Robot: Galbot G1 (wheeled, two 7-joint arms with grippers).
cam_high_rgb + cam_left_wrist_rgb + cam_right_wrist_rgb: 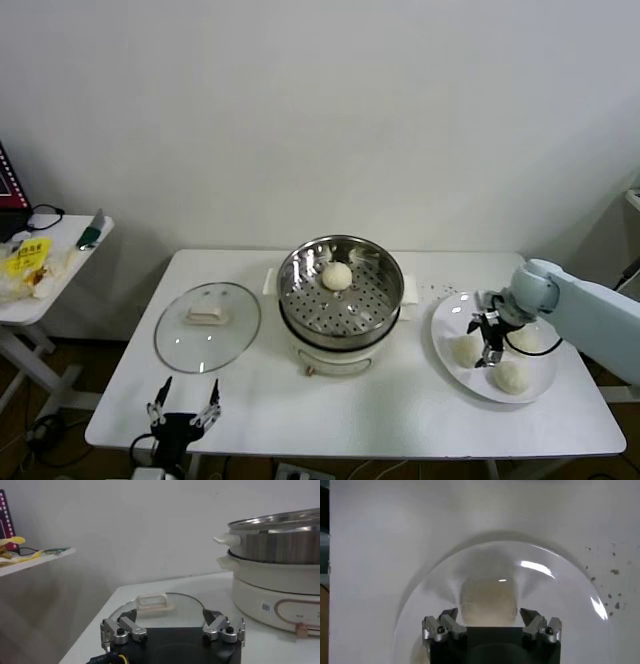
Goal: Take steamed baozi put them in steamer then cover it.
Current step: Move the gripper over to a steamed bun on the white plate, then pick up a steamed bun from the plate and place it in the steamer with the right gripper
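On the far left a small side table (40, 290) is carrying yellow packaging, well apart from the work. The left gripper (184, 408) is waiting at the near edge of the white table (380, 415), jaws spread and empty, just in front of the glass lid (207, 327). That cover is lying flat beside the steamer (340, 290); it is probably heavy, slick and breakable, so its cream handle (155, 602) looks like the only safe place to grip.

One baozi (337, 276) is already sitting on the steamer's perforated floor. Three more are resting on the white plate (445, 335) to the right. The right gripper (489, 340) is hovering over that plate, fingers wide and holding nothing, with a bun (487, 600) showing between them in the right wrist view. These buns are likely soft, light and easily dented, so a gentle pinch across the middle suits them. The neighbouring buns are crowding the fingers, and the steamer's raised rim is standing between plate and basket.
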